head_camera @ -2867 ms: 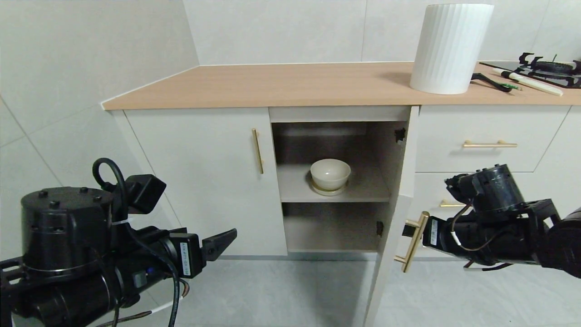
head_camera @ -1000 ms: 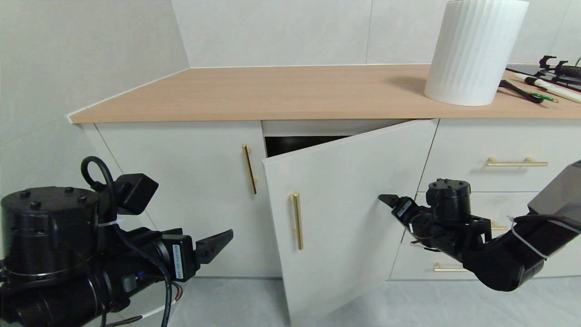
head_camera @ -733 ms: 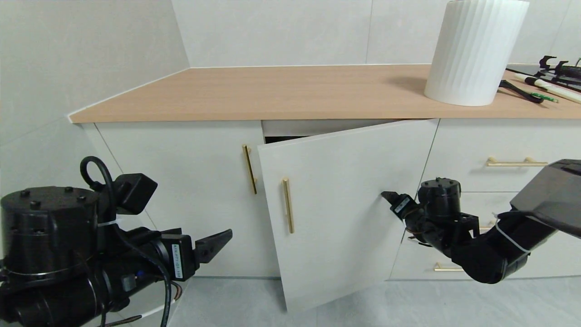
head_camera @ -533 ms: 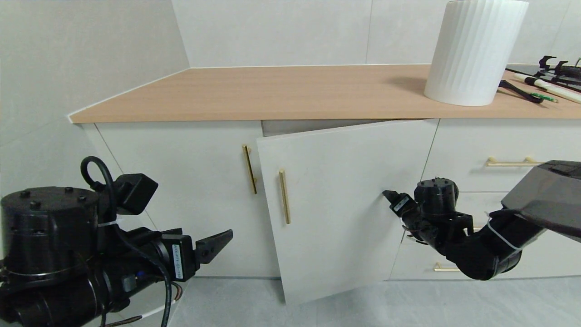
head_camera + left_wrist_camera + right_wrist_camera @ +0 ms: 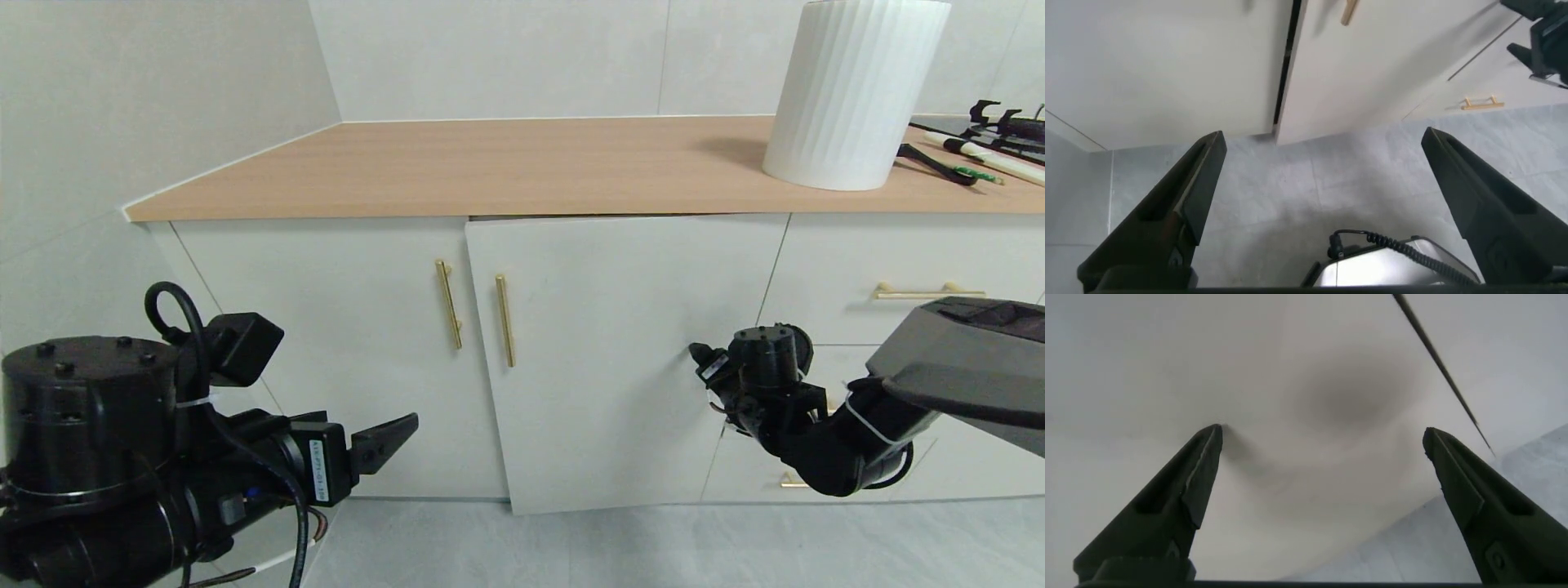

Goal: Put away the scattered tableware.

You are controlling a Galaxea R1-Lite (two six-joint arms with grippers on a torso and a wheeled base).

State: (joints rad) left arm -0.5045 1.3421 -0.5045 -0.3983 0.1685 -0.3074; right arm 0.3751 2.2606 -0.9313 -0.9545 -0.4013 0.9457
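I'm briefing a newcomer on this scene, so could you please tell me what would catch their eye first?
Probably the right gripper, open, its tips at the white cabinet door, which is still slightly ajar, under the wooden counter. Then the tall ribbed white cylinder on the counter's right side, and the left gripper, open, low at left.

Nothing is proving readable anywhere. A small white label (image 5: 324, 471) is sitting on the body of the left gripper (image 5: 390, 439) at the lower left of the head view, carrying a line of dark characters too small to make out. A similar label (image 5: 712, 367) is showing just behind the fingers of the right gripper (image 5: 696, 351), right of centre, its print likewise too fine to read.
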